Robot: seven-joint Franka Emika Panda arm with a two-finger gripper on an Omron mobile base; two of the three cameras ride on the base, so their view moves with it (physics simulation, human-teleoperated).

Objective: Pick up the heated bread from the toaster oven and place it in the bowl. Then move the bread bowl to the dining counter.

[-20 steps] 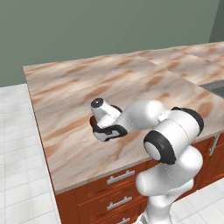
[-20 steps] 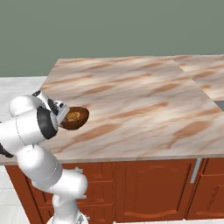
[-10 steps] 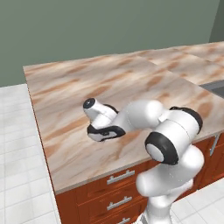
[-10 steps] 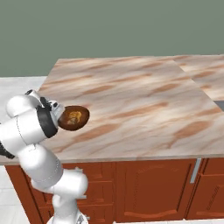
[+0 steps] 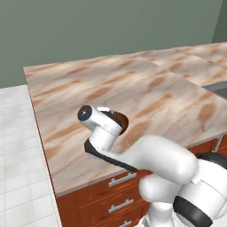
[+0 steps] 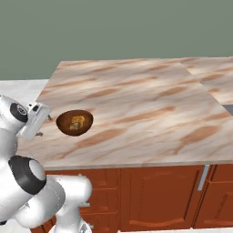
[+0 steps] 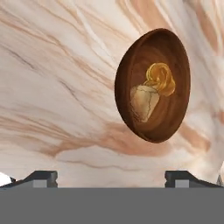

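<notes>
Over the past second we have watched the wrist draw back from the bowl (image 6: 74, 123), which sat right against the hand a second ago and now rests alone on the dining counter (image 6: 136, 109), a little way from the gripper (image 6: 40, 133). In the hand view the bowl (image 7: 153, 85) lies ahead of the fingertips (image 7: 41, 177) and off to one side, well clear of them. The two tips stand far apart at the frame's lower corners, so we read the jaws as spread wide and holding nothing.

Inside the bowl we see a pale tan piece (image 7: 143, 103) lying against a golden-yellow knotted pastry (image 7: 161, 78). We cannot tell from these views whether the tan piece is the heated bread. In the left base view the bowl (image 5: 120, 120) peeks out just behind the white wrist.

The delivery looks finished to our eye, with the bowl set down near the counter's free end. The risk from here is a careless retreat. The hand is near the bowl and low over the top, so a sideways swing or a turn of the base could clip the rim. That could push the bowl toward the nearby edge, or tip it and spill what it holds.
</notes>
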